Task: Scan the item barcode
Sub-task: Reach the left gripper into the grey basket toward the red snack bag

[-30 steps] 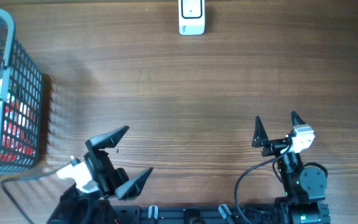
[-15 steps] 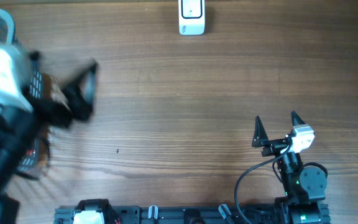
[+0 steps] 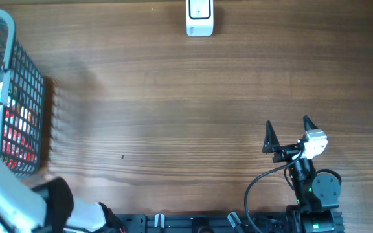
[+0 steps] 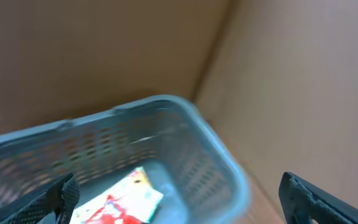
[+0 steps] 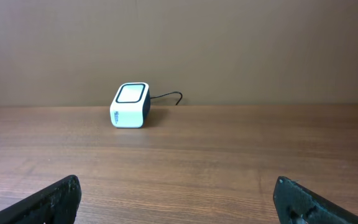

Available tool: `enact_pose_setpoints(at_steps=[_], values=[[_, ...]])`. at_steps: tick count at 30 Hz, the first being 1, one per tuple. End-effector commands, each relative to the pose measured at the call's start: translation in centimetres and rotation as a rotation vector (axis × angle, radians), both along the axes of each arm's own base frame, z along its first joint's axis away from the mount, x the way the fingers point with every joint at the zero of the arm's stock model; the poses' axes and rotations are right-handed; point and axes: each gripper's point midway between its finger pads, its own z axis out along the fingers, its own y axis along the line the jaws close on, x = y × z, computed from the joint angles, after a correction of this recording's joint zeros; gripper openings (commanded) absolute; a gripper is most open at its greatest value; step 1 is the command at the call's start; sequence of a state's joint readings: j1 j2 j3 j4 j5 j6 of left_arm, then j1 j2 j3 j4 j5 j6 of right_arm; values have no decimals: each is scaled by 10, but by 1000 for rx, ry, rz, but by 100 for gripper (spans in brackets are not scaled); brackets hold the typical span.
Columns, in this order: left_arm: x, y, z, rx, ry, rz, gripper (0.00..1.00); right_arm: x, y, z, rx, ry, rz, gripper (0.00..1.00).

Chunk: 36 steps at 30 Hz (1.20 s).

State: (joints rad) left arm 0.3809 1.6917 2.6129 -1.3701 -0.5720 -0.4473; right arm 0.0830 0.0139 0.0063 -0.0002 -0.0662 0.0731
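Fingers of my left gripper spread wide, empty, blue basket ahead with the red-and-white packet inside, nearer the left finger; my right gripper likewise agape, empty, white scanner well ahead.

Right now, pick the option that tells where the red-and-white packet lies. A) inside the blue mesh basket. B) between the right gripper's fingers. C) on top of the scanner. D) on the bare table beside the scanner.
A: the left wrist view shows the packet lying inside the basket, the right gripper stands open and empty, and nothing rests on or beside the barcode scanner.
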Motion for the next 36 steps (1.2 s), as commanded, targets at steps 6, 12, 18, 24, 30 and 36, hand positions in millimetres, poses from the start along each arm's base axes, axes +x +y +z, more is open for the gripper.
enact_pose_setpoints(at_steps=[6, 12, 18, 24, 30, 36], values=[[-15, 62, -86, -282, 153, 99, 100, 0, 0, 1, -14, -7, -3, 100], [-14, 105, -175, -472, 372, 192, 100, 0, 0, 1, -14, -7, -3, 100], [-2, 118, -235, -597, 515, 131, 100, 0, 0, 1, -14, -7, -3, 100], [3, 117, -292, -706, 669, 45, 100, 0, 0, 1, -14, -7, -3, 100], [-4, 111, -339, -801, 774, 1, 100, 0, 0, 1, -14, -7, -3, 100], [-5, 112, -379, -836, 805, 7, 100, 0, 0, 1, -14, -7, -3, 100]])
